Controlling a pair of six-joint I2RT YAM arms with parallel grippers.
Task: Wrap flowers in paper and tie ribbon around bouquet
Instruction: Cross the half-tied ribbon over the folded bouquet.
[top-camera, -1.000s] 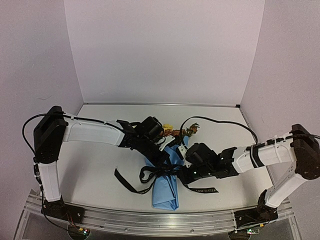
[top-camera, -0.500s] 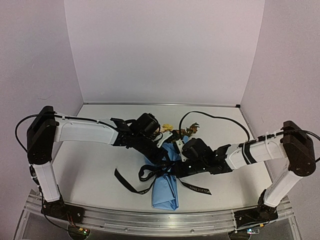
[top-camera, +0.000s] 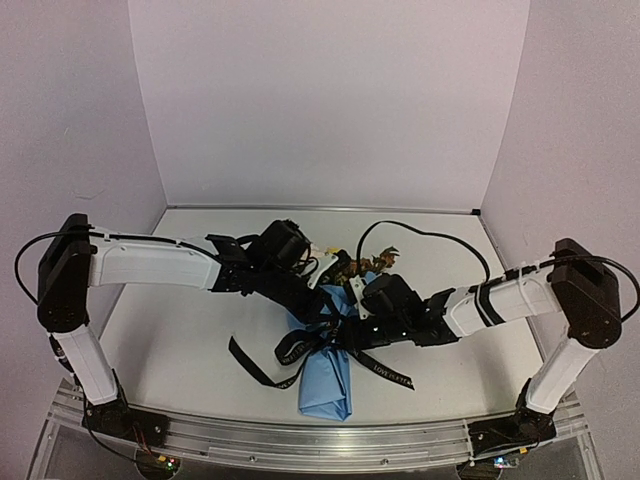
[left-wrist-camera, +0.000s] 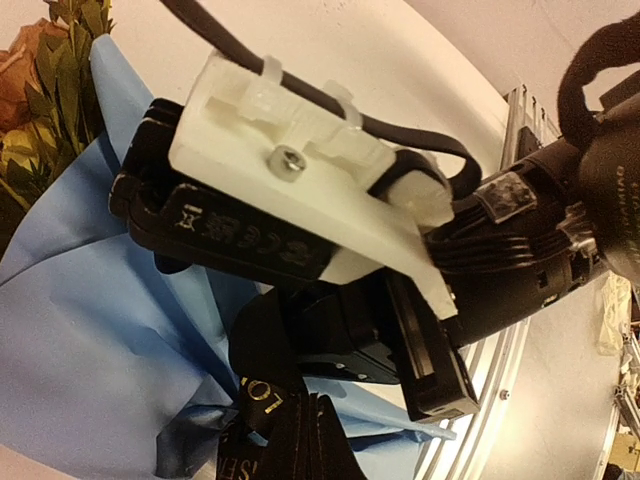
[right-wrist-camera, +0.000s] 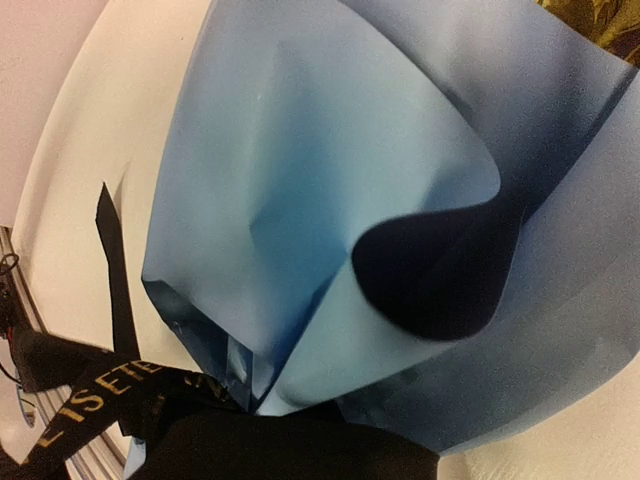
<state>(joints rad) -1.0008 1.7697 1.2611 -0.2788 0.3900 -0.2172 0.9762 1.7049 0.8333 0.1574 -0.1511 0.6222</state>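
The bouquet lies on the table with its flowers (top-camera: 352, 266) pointing away from me and the light blue paper (top-camera: 328, 385) cone pointing at the front edge. The black ribbon (top-camera: 300, 345) circles the cone's middle, one tail trailing left and one right. Both grippers meet over that band. My left gripper (top-camera: 322, 312) is shut on the ribbon (left-wrist-camera: 255, 410), beside blue paper (left-wrist-camera: 90, 330) and flowers (left-wrist-camera: 40, 90). My right gripper (top-camera: 352, 330) is shut on the ribbon (right-wrist-camera: 90, 395) against the paper (right-wrist-camera: 300, 200), whose dark navy inside shows in a fold.
The right arm's black cable (top-camera: 420, 235) arcs over the table behind the bouquet. A metal rail (top-camera: 300, 437) runs along the front edge. Lilac walls close in the back and sides. The right gripper's white and black body (left-wrist-camera: 300, 190) fills the left wrist view.
Both wrists have shifted left and closer together over the bouquet. The ribbon loop has drawn tighter round the cone, and the right tail has slid left.
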